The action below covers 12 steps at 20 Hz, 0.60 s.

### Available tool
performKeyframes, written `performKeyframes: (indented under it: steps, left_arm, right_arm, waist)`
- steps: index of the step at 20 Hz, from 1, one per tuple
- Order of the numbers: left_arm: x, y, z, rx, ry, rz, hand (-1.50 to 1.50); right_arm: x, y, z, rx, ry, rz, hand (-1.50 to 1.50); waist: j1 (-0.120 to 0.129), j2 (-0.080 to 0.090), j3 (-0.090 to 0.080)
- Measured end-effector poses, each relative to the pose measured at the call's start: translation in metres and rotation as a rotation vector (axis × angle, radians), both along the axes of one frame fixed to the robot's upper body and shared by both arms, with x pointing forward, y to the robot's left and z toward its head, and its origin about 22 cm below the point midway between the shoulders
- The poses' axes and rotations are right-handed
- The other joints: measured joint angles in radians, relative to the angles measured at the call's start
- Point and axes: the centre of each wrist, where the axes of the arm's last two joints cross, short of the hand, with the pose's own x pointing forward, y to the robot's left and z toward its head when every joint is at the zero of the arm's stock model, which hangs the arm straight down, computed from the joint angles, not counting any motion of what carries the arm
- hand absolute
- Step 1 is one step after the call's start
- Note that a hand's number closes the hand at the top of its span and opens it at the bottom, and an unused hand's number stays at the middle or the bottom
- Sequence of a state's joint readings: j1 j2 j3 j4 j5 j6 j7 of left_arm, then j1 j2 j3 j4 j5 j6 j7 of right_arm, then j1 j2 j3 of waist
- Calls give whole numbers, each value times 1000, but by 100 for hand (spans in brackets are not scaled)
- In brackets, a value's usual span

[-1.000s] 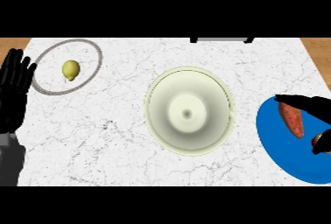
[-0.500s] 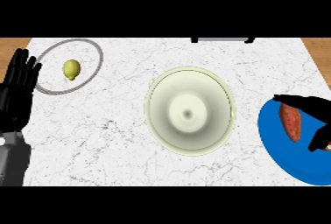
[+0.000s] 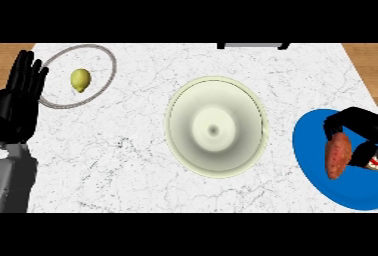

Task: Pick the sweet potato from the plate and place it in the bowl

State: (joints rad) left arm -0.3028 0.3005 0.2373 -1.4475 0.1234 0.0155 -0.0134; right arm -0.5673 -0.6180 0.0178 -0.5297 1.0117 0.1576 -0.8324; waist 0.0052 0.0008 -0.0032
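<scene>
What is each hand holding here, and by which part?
The right hand curls round the far end of the sweet potato, which lies on the blue plate. The left hand, open at the left edge, holds nothing.

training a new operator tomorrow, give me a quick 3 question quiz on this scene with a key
1. True or false: the sweet potato already lies in the bowl.
2. What lies on the grey-rimmed plate at the far left? A) a lemon B) an egg C) a carrot
3. Fill in: the right hand curls round the sweet potato, which lies on the ____ plate.
Key: 1 false; 2 A; 3 blue.
</scene>
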Motion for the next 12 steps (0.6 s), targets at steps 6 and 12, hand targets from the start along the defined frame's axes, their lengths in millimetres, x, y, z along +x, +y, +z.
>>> performKeyframes:
  steps: [6, 12]
  left_arm:
    - [-10, 8, -1, 2, 8, 13, 0]
    - [-15, 12, -8, -1, 10, 26, 0]
  right_arm:
    - [-33, -50, 3, -85, -29, -215, 150]
    - [-84, -105, 17, -190, -70, -471, 150]
  waist:
    - [-9, -3, 1]
    - [-22, -5, 1]
